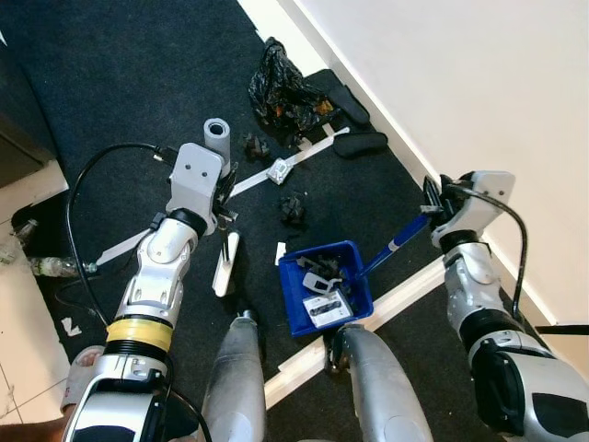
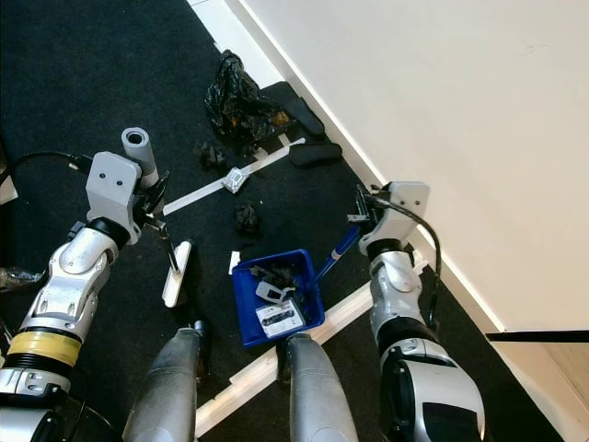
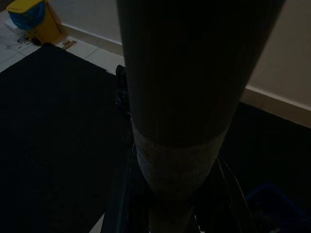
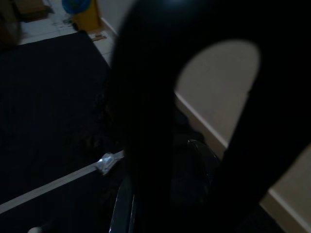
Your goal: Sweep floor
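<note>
Left gripper [image 1: 221, 198]: clamped on the grey broom handle [image 1: 217, 138], which rises toward the camera; the left wrist view looks across at that pole.
Broom head [image 1: 225, 262]: pale, narrow, resting on the dark carpet [image 1: 110, 74] just to the robot's left of the blue dustpan [image 1: 324, 287].
Right gripper [image 1: 431, 198]: closed round the top of the dustpan handle [image 1: 394, 244], a blue stick slanting down into the pan's far side.
Blue dustpan: on the carpet between the two arms, just ahead of the robot's legs, already holding dark scraps and a white labelled packet [image 1: 327, 308].
Loose litter: a dark clump [image 1: 293, 210] just beyond the dustpan; a crumpled white wrapper [image 1: 279, 171] farther off, lying on the white tape strip [image 1: 276, 170]; another dark lump [image 1: 255, 146] and a black plastic bag [image 1: 285, 92] well beyond, near the wall [image 1: 460, 83].
Risk, pan: likely to spill its load if the right arm tilts or lifts the handle.
Risk, broom: the head sits beside the pan, not behind the litter; a stroke from here would probably miss the clump or scatter it farther.
</note>
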